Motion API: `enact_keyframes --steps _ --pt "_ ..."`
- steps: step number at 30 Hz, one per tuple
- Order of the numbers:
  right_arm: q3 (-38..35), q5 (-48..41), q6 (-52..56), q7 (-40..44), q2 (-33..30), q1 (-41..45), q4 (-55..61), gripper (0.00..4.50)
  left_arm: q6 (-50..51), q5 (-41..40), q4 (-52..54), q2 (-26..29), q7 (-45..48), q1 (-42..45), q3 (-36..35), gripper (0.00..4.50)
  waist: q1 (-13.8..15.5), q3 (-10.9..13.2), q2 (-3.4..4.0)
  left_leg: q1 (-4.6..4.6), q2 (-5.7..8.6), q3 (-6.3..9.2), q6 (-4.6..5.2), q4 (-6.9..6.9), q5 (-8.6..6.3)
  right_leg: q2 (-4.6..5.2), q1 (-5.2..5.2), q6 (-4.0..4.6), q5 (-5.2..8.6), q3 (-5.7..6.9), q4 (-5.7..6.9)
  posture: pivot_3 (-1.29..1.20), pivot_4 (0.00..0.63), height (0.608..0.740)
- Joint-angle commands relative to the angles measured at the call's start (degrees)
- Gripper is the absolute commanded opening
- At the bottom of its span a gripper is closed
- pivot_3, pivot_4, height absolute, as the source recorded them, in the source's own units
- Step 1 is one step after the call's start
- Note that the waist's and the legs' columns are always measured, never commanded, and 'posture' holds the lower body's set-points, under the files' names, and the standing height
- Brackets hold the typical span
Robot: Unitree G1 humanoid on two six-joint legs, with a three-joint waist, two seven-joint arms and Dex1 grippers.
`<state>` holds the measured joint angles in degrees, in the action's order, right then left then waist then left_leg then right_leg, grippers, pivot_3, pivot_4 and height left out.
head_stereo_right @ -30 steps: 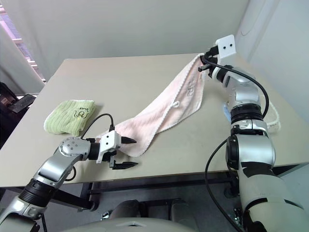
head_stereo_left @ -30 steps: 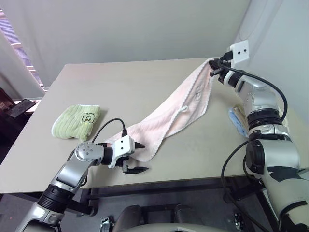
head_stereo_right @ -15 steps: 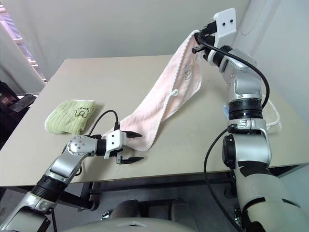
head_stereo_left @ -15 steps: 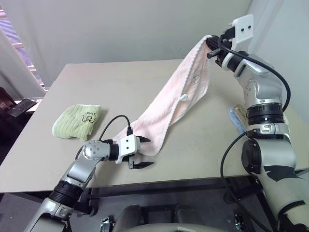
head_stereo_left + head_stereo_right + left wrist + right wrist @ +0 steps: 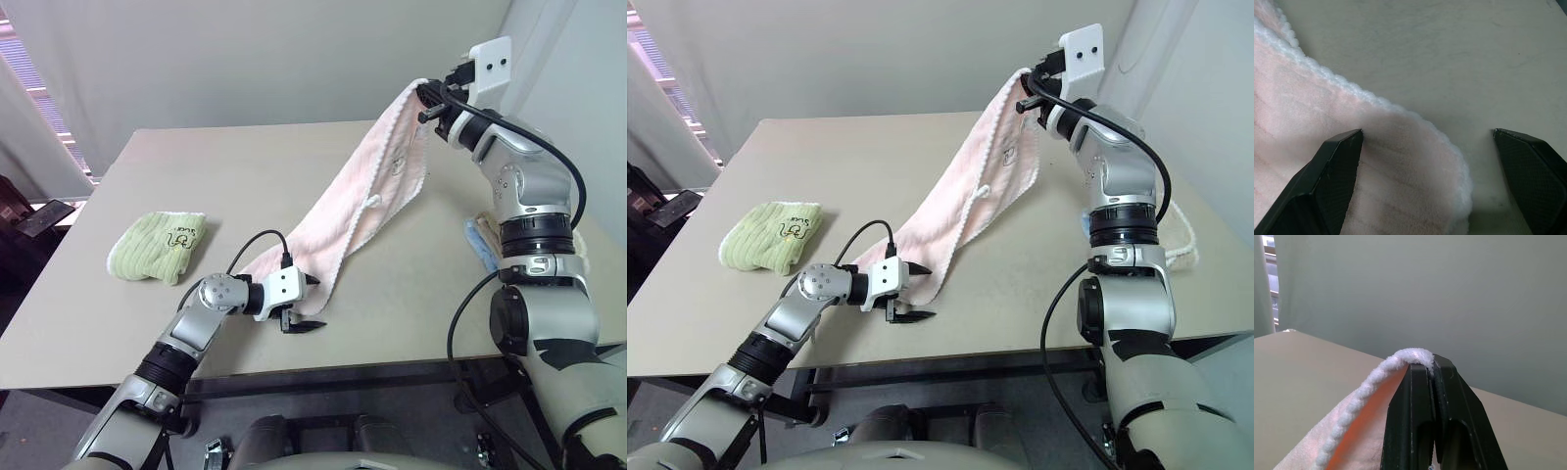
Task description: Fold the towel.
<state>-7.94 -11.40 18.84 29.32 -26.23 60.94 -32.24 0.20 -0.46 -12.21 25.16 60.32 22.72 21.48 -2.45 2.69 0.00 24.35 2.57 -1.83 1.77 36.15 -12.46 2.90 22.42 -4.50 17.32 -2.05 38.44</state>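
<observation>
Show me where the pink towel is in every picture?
Left eye view: the towel stretches from the raised right gripper down to the table's front.
Right eye view: same diagonal.
Left wrist view: its corner between open fingers.
Right wrist view: pinched edge.
Shared landmark: white trim.

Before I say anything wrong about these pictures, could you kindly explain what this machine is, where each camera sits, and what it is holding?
This is a humanoid robot with two arms, each ending in a two-fingered gripper. The two wide pictures come from cameras in its head, looking down over a beige table. The two close-ups come from cameras on its wrists.

The right gripper is shut on one end of a pale pink towel and holds it up, so the towel slopes down to the table. The left gripper is open at the towel's low end, one finger over the cloth, one beside it. A folded green towel lies to the left.
</observation>
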Motion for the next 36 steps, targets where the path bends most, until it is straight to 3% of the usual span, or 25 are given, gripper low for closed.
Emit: enact_keyframes --steps 1,10,12,20,29,32,36 --pt "-1.2 -0.4 -0.3 -0.7 -1.0 0.7 2.7 0.00 4.7 2.9 1.1 0.9 -0.6 0.2 1.6 3.62 0.0 0.0 0.00 0.00 0.00 0.00 0.00 0.00 0.00 0.00 -0.01 0.00 0.00 0.00 0.00 0.00 0.000 0.730" --pt "-1.1 -0.3 0.3 -1.1 -1.4 0.3 3.0 0.00 8.6 4.1 1.4 2.0 -0.9 0.2 3.7 0.53 0.0 0.0 0.03 -0.17 0.00 -0.01 -0.02 0.03 -0.01 0.08 -0.17 0.37 -0.24 0.07 -0.05 0.00 0.000 0.730" --pt "-1.2 -0.3 0.3 -1.1 -1.7 0.2 2.8 0.00 9.2 4.3 1.0 2.3 -1.0 0.4 3.7 0.01 -0.1 0.0 0.03 -0.27 0.00 -0.01 -0.02 0.01 -0.01 0.18 -0.17 0.43 -0.33 0.21 -0.06 0.00 0.000 0.730" --pt "-1.2 -0.1 -0.2 -1.8 -1.9 0.4 1.7 0.00 11.5 0.0 3.8 3.1 -0.5 0.2 0.5 0.01 -0.2 0.0 0.05 -0.44 -0.17 0.00 -0.01 -0.01 -0.01 0.56 -0.22 0.68 -0.60 1.04 -0.06 0.00 0.000 0.730" --pt "-2.3 -0.4 -0.1 -2.7 -3.1 -0.7 1.8 0.00 28.7 -19.1 12.6 6.4 1.1 4.5 -17.8 0.01 -0.1 0.0 0.06 0.06 -0.39 -0.01 0.07 0.05 0.27 0.55 0.23 0.62 -0.63 1.34 -0.02 0.00 0.000 0.730" --pt "-2.9 0.2 -0.9 -3.2 -4.6 -0.8 0.1 0.00 33.6 -25.2 9.3 10.3 1.5 9.6 -26.1 0.01 -0.1 0.0 0.05 0.12 -0.39 -0.01 0.07 0.05 0.30 0.54 0.24 0.46 -0.68 1.39 -0.18 0.00 0.000 0.730" --pt "-3.5 0.5 -1.4 -3.6 -6.3 -1.8 -1.4 0.00 30.4 -24.1 -3.1 12.7 -2.1 17.5 -30.7 0.01 0.1 0.0 0.04 0.14 -0.36 -0.03 0.08 0.00 0.29 0.55 0.18 0.44 -0.67 1.42 -0.39 0.00 0.000 0.730"
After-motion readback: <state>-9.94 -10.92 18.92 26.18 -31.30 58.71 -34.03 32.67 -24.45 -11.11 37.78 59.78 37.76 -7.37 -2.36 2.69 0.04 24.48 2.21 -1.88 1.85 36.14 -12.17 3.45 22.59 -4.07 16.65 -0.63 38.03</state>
